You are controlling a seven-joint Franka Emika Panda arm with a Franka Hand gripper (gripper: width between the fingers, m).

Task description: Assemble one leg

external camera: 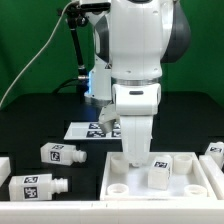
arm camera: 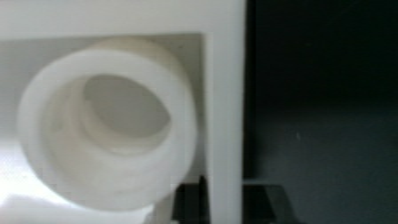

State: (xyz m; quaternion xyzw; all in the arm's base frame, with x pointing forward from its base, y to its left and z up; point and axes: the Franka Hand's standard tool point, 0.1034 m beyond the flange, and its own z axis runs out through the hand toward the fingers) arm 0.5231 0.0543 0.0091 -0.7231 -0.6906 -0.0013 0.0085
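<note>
The large flat white panel (external camera: 120, 185) with a raised rim lies at the front right. My gripper (external camera: 135, 156) is down at its far edge near the left corner. In the wrist view the gripper (arm camera: 224, 205) straddles the panel's rim wall (arm camera: 222, 100), with a dark finger (arm camera: 267, 203) tight on each side, so it looks shut on the rim. A round socket ring (arm camera: 107, 130) sits just inside the rim. One leg rests on the panel. Two more tagged legs (external camera: 57, 153) (external camera: 40, 185) lie on the exterior view's left.
The marker board (external camera: 88, 128) lies behind the gripper. Another white part (external camera: 215, 150) sits at the exterior view's right edge, and one (external camera: 4, 165) at the left edge. A black stand and cables (external camera: 78, 45) rise at the back against a green backdrop.
</note>
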